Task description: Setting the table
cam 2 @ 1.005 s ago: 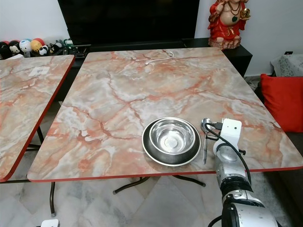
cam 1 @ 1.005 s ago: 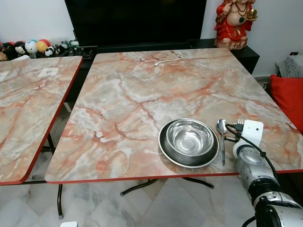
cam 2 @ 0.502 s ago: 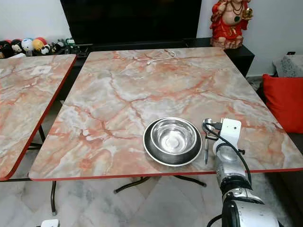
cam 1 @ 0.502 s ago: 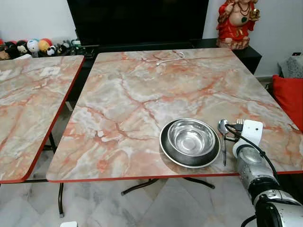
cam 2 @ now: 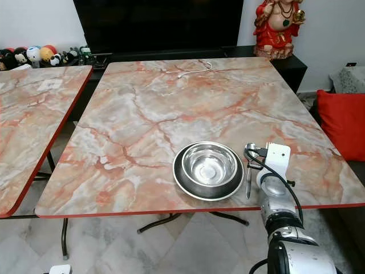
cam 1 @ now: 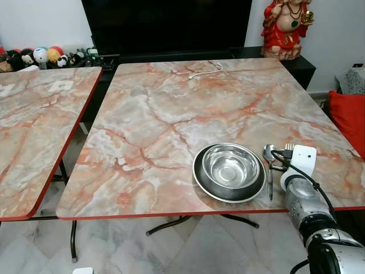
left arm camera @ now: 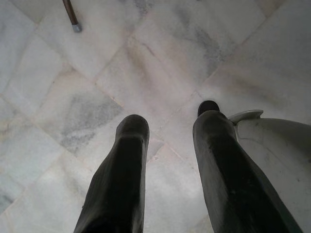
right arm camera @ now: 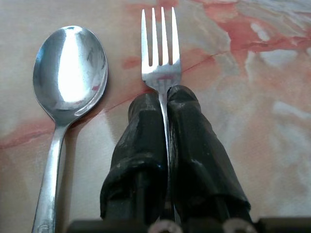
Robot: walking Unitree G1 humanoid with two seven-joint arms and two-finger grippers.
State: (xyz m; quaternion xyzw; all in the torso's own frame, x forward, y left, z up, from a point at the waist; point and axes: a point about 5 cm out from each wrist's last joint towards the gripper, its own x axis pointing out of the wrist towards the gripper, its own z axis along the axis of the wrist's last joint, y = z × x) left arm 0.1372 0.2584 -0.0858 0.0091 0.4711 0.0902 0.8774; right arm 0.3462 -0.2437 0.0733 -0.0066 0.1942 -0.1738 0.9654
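A steel bowl (cam 1: 230,165) sits inside a dark plate (cam 1: 201,178) near the front edge of the marble table (cam 1: 171,114). Just right of the plate a spoon (cam 1: 268,165) lies flat on the tabletop. My right gripper (right arm camera: 166,99) is shut on a fork (right arm camera: 161,53), whose tines stick out past the fingers (right arm camera: 192,136) and lie right beside the spoon (right arm camera: 68,77), low over the marble. In the head view the fork (cam 1: 288,147) peeks out above the right wrist. My left gripper (left arm camera: 170,126) hangs open over the floor tiles, holding nothing.
A second marble table (cam 1: 34,125) stands to the left across a narrow gap. A white cable (cam 1: 205,69) lies at the table's far edge. Behind are a dark TV, small toys (cam 1: 40,56) and a red statue (cam 1: 284,25). A red cushion (cam 1: 349,117) sits at right.
The view has shifted slightly between frames. The right gripper stays beside the spoon with the fork in it.
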